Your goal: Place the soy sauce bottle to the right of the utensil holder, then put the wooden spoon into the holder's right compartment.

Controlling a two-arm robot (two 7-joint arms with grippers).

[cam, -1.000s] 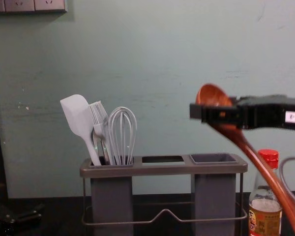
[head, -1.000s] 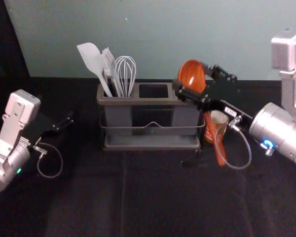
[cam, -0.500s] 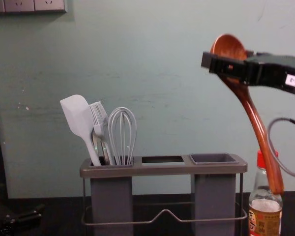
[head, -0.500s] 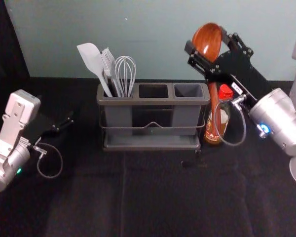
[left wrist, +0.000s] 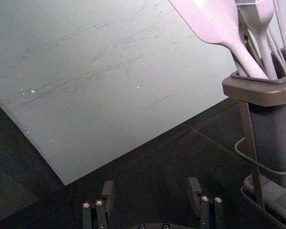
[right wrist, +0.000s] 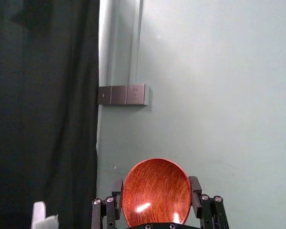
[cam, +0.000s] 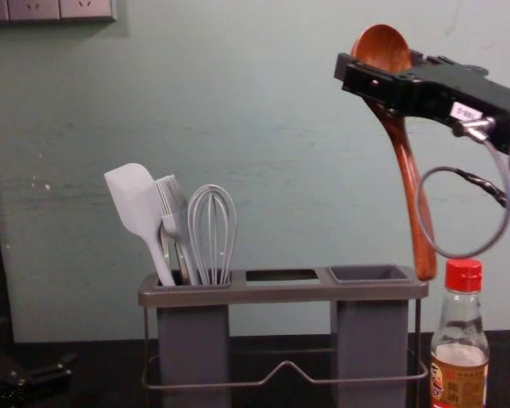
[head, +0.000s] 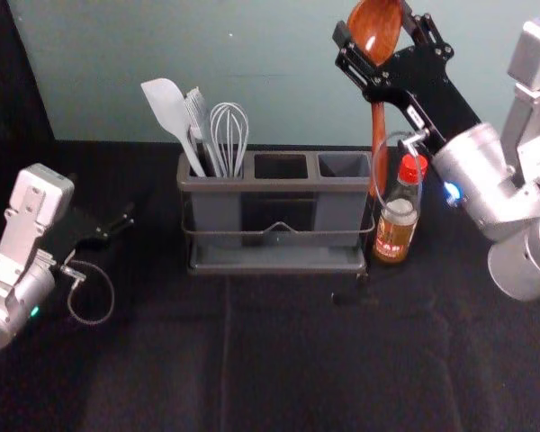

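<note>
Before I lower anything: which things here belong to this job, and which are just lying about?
Job:
- spoon, in right gripper, raised at right
- bottle
- holder

Just there:
- spatula, brush, whisk, in left compartment
- left gripper, parked at left

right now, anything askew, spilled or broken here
Nothing looks askew, spilled or broken; the soy sauce bottle stands upright; the right gripper holds the wooden spoon aloft. One oddity: a small dark thing, unidentifiable, on the cloth in front of the utensil holder.

head view downward, chest level
</note>
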